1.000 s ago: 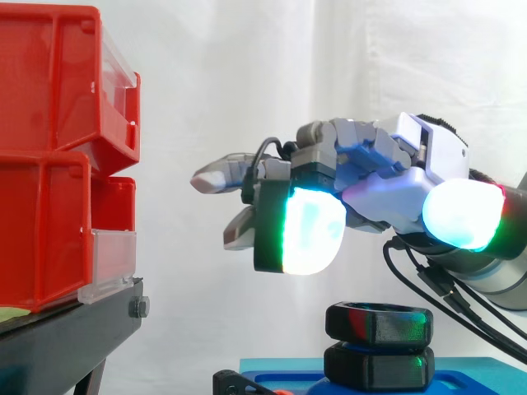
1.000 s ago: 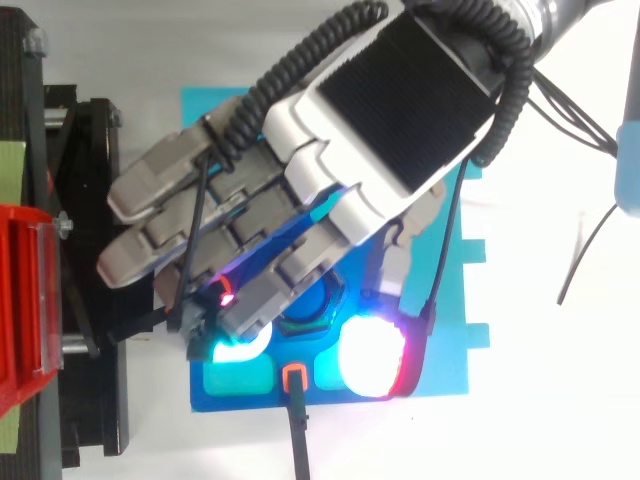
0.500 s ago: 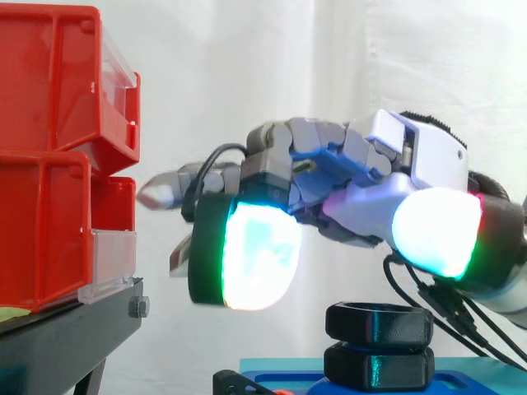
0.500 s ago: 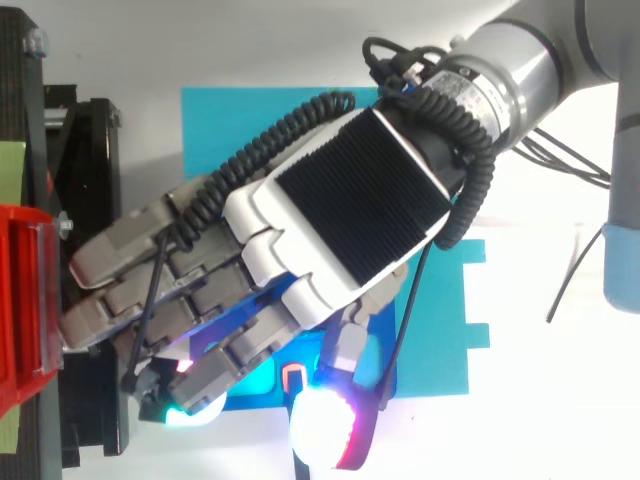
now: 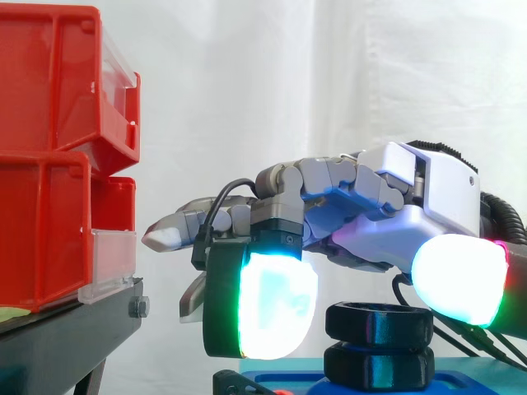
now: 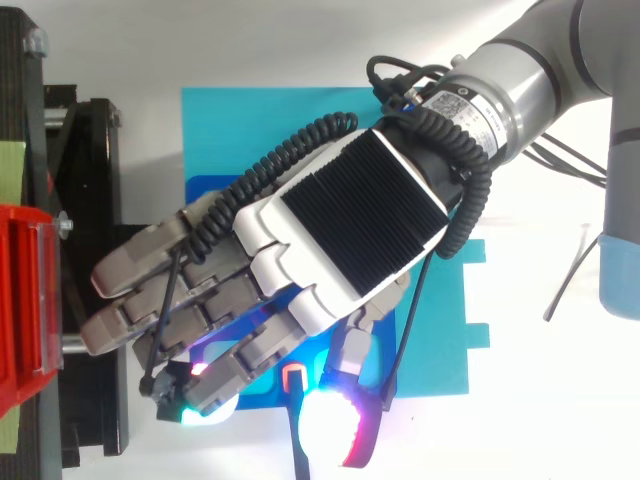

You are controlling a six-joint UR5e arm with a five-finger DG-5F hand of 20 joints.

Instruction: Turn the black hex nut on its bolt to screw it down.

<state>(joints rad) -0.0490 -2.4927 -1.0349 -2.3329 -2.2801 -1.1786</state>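
The fingers (image 5: 272,304) were loosely stretched and spread wide, closed on nothing. One glowing pad hung to the left of the black hex nut (image 5: 379,322) and the thumb's pad to its right, and neither looked to be touching it. The nut therefore sat low between the two pads, under the palm of the hand (image 5: 387,230), on top of a second black hex piece (image 5: 379,366) on the blue base plate (image 6: 445,340). The bolt's axis seemed to run straight up (its thread could not be seen), so the hand would probably have to sink and draw the pads in on the nut's flats. The red bins (image 5: 49,99) stood well apart to the left.
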